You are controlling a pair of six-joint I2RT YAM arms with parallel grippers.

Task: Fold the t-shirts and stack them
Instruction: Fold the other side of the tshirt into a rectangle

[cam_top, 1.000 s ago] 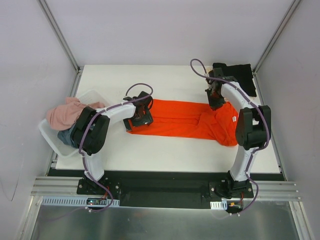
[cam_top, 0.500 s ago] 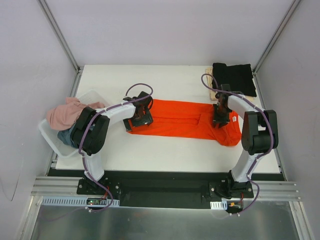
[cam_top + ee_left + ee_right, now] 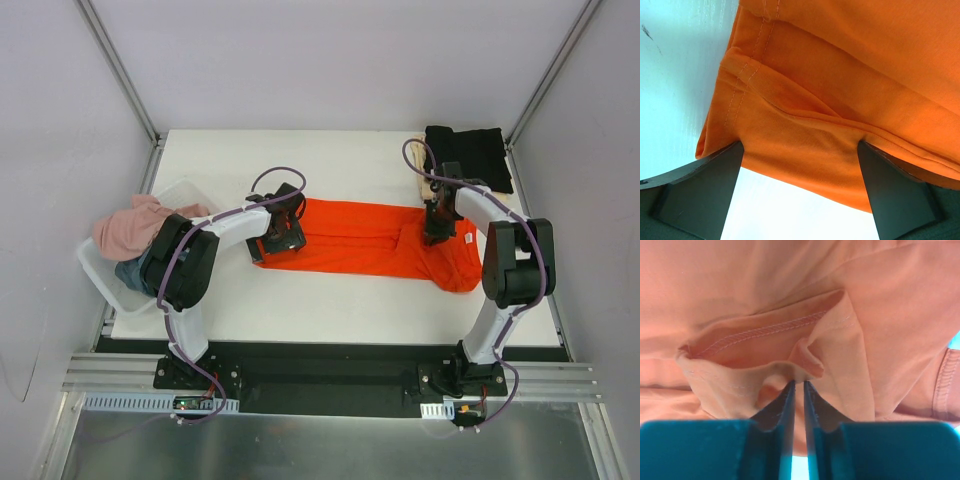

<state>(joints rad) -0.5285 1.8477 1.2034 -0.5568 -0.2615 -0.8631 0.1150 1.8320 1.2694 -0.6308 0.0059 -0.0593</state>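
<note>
Across the middle of the white table (image 3: pixel 330 300) lies the orange-red t-shirt (image 3: pixel 360 240), drawn out into a long band from left to right, its sides apparently turned in already. The collar end on the right looks rumpled and not squared up.

The left gripper (image 3: pixel 283 232) sits at the shirt's left end with its claw spread wide. The wrist view shows the hemmed corner lying between the 2 fingers, gripped by neither.

The right gripper (image 3: pixel 437 225) is down on the shirt's right part. Its claw is pressed nearly together and seems to nip a small pucker of orange cloth beside a stitched hem.

By my reckoning, the job is somewhere short of halfway. 1 black t-shirt (image 3: pixel 470 155) lies folded at the far right corner, the start of the stack. The orange one is mid-fold and needs its ends brought over before it joins the black. At least 2 more wait unfolded in the white tub (image 3: pixel 100 275) at the left edge: a dusty pink t-shirt (image 3: pixel 130 228) heaped over a grey-blue t-shirt (image 3: pixel 130 272).
</note>
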